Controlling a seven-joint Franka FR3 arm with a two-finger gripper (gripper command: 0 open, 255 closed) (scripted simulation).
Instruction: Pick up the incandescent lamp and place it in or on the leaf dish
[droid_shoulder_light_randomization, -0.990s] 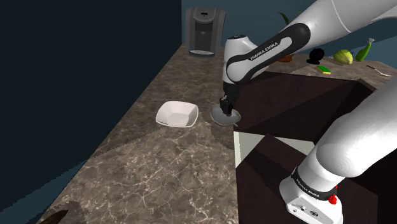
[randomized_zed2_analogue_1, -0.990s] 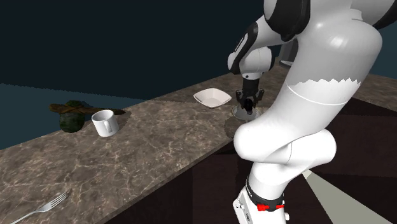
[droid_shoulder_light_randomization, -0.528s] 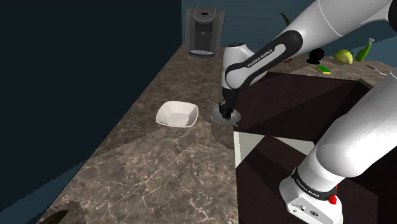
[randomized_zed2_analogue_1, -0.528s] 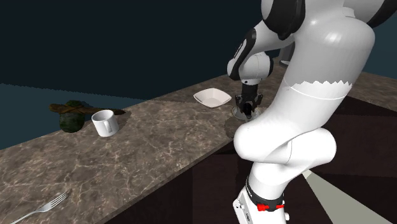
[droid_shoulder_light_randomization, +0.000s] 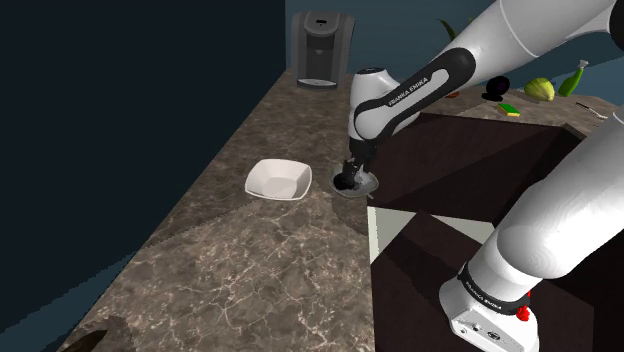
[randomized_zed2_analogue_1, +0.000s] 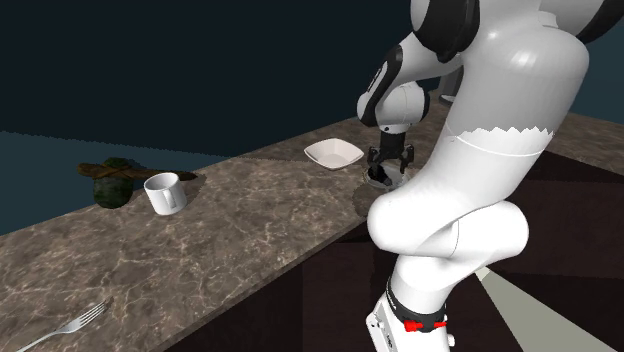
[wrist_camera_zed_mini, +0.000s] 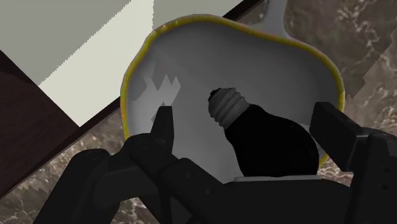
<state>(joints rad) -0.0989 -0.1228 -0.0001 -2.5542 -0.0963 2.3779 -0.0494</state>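
The lamp (wrist_camera_zed_mini: 270, 137) is a black bulb with a screw base. It lies inside the leaf dish (wrist_camera_zed_mini: 191, 57), a grey leaf-shaped dish with a yellow rim. My gripper (wrist_camera_zed_mini: 245, 121) hangs just over the dish and is open. Its left finger (wrist_camera_zed_mini: 164, 127) stands clear of the bulb and its right finger (wrist_camera_zed_mini: 331, 127) is close beside the glass. In the shoulder view the gripper (droid_shoulder_light_randomization: 350, 178) is down at the dish (droid_shoulder_light_randomization: 368, 187), at the counter's edge. The second exterior view shows the gripper (randomized_zed2_analogue_1: 386, 168) over the same dish (randomized_zed2_analogue_1: 377, 183).
A white square bowl (droid_shoulder_light_randomization: 278, 180) sits on the marble counter just left of the dish in the shoulder view. A coffee machine (droid_shoulder_light_randomization: 320, 50) stands at the far end. A dark recessed area (droid_shoulder_light_randomization: 480, 170) borders the dish. A mug (randomized_zed2_analogue_1: 165, 193) and a fork (randomized_zed2_analogue_1: 70, 322) lie far off.
The gripper has come down from above the dish to just over it. Its fingers now stand apart around the bulb.
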